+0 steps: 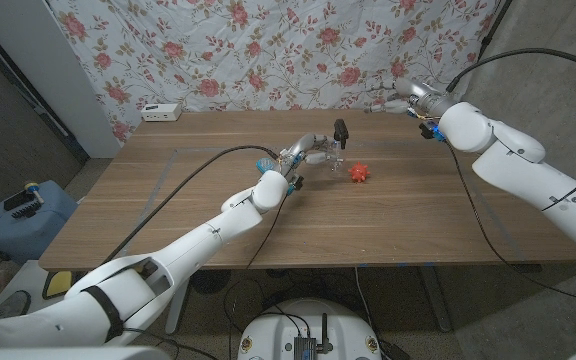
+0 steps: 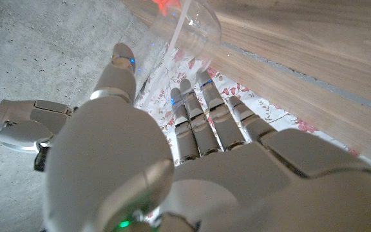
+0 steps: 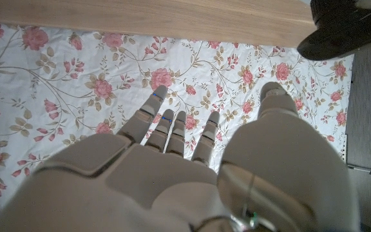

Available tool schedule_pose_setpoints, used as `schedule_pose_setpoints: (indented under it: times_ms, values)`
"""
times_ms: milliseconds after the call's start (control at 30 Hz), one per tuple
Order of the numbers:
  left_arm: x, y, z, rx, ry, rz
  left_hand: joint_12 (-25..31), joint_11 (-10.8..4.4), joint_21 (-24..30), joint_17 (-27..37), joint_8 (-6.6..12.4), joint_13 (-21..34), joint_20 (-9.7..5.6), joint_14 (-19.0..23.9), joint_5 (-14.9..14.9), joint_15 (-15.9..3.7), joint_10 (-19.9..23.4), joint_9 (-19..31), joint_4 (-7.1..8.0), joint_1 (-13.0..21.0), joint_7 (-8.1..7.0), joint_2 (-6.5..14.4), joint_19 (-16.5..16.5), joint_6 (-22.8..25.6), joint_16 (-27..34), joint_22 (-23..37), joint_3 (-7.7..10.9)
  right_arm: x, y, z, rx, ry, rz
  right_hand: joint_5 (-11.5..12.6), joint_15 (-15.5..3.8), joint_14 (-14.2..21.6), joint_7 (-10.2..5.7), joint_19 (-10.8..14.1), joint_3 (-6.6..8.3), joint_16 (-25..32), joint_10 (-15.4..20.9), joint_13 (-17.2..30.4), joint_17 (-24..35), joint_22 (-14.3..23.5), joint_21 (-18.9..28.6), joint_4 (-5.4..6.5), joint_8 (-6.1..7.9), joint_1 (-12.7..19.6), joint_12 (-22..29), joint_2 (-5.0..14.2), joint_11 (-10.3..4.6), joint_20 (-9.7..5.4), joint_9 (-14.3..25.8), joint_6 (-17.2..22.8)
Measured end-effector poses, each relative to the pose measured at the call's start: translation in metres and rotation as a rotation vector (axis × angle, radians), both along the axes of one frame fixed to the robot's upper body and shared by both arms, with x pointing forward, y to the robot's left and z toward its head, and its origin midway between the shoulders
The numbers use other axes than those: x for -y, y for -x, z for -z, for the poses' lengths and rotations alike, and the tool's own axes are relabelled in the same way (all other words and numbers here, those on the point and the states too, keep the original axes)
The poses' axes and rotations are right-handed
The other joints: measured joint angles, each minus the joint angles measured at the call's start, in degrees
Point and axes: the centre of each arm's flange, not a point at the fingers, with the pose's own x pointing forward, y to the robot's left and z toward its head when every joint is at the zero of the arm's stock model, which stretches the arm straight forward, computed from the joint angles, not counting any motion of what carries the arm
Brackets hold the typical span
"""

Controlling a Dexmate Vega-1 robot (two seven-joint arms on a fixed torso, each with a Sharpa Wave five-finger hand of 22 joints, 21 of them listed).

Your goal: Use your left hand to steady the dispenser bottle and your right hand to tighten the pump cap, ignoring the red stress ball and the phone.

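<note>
Item: clear dispenser bottle [image 1: 334,152] w/ black pump cap [image 1: 340,130], mid-table, no legible label; red stress ball [image 1: 359,173] just beside. L hand [image 1: 308,152] wraps bottle. R hand [image 1: 411,97] raised at far R table [image 1: 168,210] edge, well apart, fingers [image 3: 172,132] spread, holding nothing.

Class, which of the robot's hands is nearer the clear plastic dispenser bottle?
Left. The left hand is at the clear plastic dispenser bottle; the right hand is raised far off near the table's back edge.

Floral cloth [image 1: 268,50] hangs behind wooden table [image 1: 208,215]; grey floor below; blue box [image 1: 18,215] left of table, w/ white power strip [image 1: 161,112] at table's back edge.
</note>
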Motion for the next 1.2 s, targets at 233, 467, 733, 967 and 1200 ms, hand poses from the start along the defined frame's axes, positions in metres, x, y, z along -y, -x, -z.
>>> schedule_pose_setpoints:
  times_ms: [233, 467, 733, 967, 1200]
  values:
    - [0.001, -0.001, 0.012, -0.011, 0.02, 0.0, 0.0, 0.33, 0.0, 0.0, -0.04, 0.0, 0.0, -1.2, 0.0, 0.49, -1.6, 0.0, 0.24, 0.0, -0.57, 0.0, 0.0, -0.9, -0.1, 0.0, -0.23, 0.001, -0.005, 0.01, 0.01, -0.13, -0.045, -0.6, 0.0, 0.0, 0.11, 0.0, -0.34, 0.0, -0.1, -0.3, -0.2, 0.0, 0.0, 0.34, 0.0, -0.6, 0.0, 0.6, 0.11, 0.0, 0.0, -0.9]
    - [0.002, -0.002, 0.021, -0.023, 0.04, 0.004, 0.0, 0.08, 0.0, 0.0, -0.2, 0.0, 0.0, -2.1, -0.1, 0.55, -2.4, 0.0, 1.02, -1.4, -0.36, 1.4, 0.0, -2.3, -0.1, 0.0, 0.55, 0.002, -0.011, 0.021, 0.01, -0.221, -0.075, -2.0, 0.23, -0.2, 0.2, 0.2, -0.79, 0.0, -0.5, -0.4, -0.5, 0.0, 0.0, 0.79, -0.69, -1.7, -0.4, 0.98, 0.53, -0.25, -0.3, -4.1]
    - [0.003, -0.004, 0.03, -0.03, 0.081, 0.011, 0.0, 0.22, 0.0, 0.2, 0.21, -0.3, 0.15, -3.0, -0.1, 0.91, -3.7, 0.0, 1.27, -1.6, -0.26, 1.5, -0.1, -3.5, -0.1, 0.0, 0.31, 0.004, -0.018, 0.033, 0.009, -0.321, -0.103, -2.8, 0.42, -0.4, 0.4, 0.2, -1.03, 0.0, -0.6, -0.5, -0.5, 0.0, -0.2, 1.03, -0.69, -2.5, -0.4, 1.43, 0.62, -0.25, -0.3, -5.5]
    - [0.005, -0.005, 0.039, -0.045, 0.123, 0.02, 0.0, 0.2, 0.0, 0.2, 0.31, -0.3, 0.22, -4.5, -0.1, 1.46, -4.9, 0.0, 1.51, -3.1, -0.37, 2.1, -0.8, -5.0, -0.1, 0.0, 0.08, 0.007, -0.023, 0.045, -0.002, -0.407, -0.127, -3.5, 0.73, -0.8, 0.61, 0.0, -1.5, -0.3, -0.6, -0.5, -0.5, 0.0, -0.5, 1.5, -0.69, -3.5, -0.4, 1.56, 0.61, -0.46, -0.3, -5.7]
    - [0.006, -0.005, 0.045, -0.061, 0.153, 0.024, 0.0, -0.1, -0.2, 0.2, 0.31, -0.3, 0.25, -5.1, -0.1, 1.46, -5.2, -0.1, 1.62, -3.1, -0.38, 2.1, -1.0, -5.4, -0.1, 0.0, 0.12, 0.009, -0.027, 0.054, -0.014, -0.458, -0.138, -4.2, 0.73, -0.7, 0.81, 0.0, -1.74, -0.3, -0.6, -0.7, -0.5, 0.0, -0.5, 1.74, -0.69, -4.3, -0.4, 1.89, 0.61, -0.45, -0.3, -5.9]
